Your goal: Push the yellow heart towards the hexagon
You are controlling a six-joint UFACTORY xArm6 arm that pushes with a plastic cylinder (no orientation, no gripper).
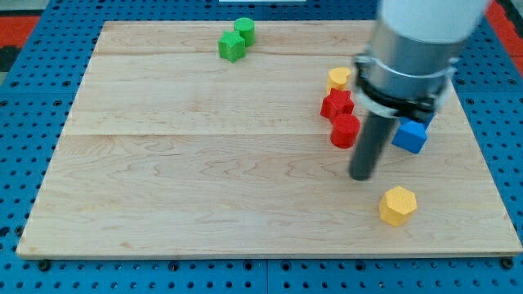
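Observation:
The yellow heart [338, 78] lies at the view's upper right, touching the top of a red star-shaped block [336, 104]. The yellow hexagon [398, 205] lies at the view's lower right, well below the heart. My tip [360, 176] rests on the board between them, just below and right of a red round block [345, 130] and up-left of the hexagon. The tip touches no block.
A blue block [409, 135] lies right of the rod, partly hidden by the arm. Two green blocks [236, 39] sit together at the view's top centre. The board's right edge [490, 171] is near the hexagon.

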